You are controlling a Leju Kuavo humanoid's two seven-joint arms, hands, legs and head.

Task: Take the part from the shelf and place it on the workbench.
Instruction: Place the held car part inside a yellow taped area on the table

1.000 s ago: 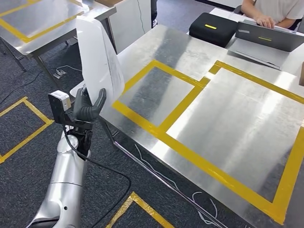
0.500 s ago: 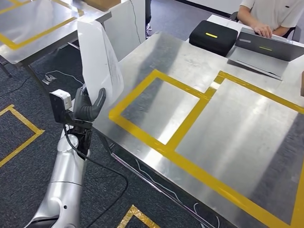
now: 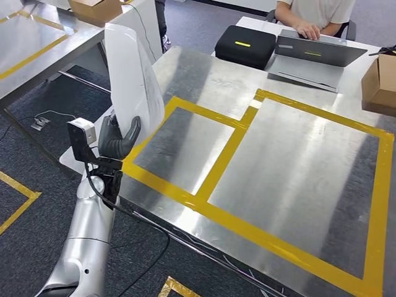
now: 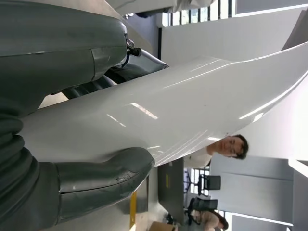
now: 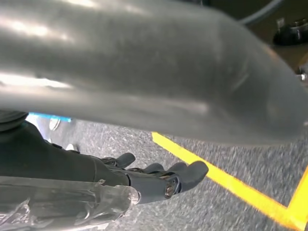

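Carrying the part (image 3: 132, 80), a thin white curved panel, the left hand (image 3: 117, 139) grips its lower edge, thumb on one face and fingers behind; it stands upright just off the workbench (image 3: 299, 173) near-left corner. Since a second ago the whole view has swung, so the camera moved and the bench now sits squarer ahead; likely the approach is nearly done, placing not yet begun. Far edge: black case (image 3: 244, 45), laptop (image 3: 317, 52) with a person typing, cardboard box (image 3: 380, 83) at far right. Taped rectangles lie bare. Right hand (image 5: 160, 180) hangs over carpet, fingers loosely extended, holding nothing.
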